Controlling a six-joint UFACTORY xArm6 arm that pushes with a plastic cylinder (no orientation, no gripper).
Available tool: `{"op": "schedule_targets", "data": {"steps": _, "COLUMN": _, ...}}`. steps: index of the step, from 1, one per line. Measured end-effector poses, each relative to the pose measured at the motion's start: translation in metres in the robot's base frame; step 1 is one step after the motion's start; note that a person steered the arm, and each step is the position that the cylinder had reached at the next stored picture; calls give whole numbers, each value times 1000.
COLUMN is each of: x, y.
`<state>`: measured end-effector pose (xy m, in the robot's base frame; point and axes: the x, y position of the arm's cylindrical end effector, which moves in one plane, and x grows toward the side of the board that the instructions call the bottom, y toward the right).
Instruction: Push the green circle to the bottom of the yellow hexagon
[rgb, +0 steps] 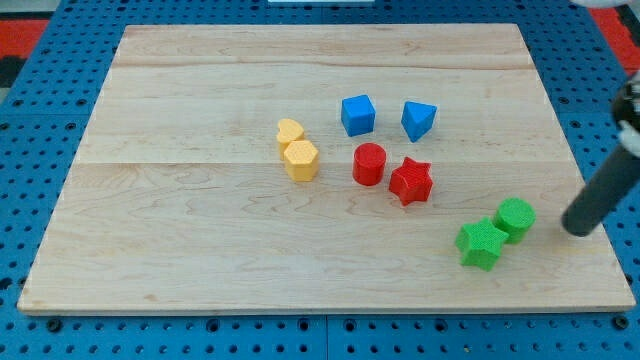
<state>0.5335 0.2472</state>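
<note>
The green circle (516, 217) stands near the board's lower right, touching the green star (481, 243) at its lower left. The yellow hexagon (301, 160) sits left of the board's middle, touching a second yellow block (290, 132) just above it. My tip (577, 227) is the lower end of the dark rod coming in from the view's right edge. It rests on the board a little to the right of the green circle, apart from it.
A red cylinder (369, 164) and a red star (410, 181) lie between the yellow and green blocks. A blue cube (358, 115) and a blue triangular block (418, 120) sit above them. The wooden board (200, 230) lies on a blue pegboard.
</note>
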Motion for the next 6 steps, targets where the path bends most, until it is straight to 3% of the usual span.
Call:
{"op": "schedule_targets", "data": {"steps": 1, "x": 16, "y": -2}}
{"op": "schedule_targets", "data": {"steps": 3, "x": -13, "y": -30}}
{"op": "schedule_targets", "data": {"steps": 4, "x": -2, "y": -85}}
{"op": "schedule_targets", "data": {"steps": 6, "x": -14, "y": -138}}
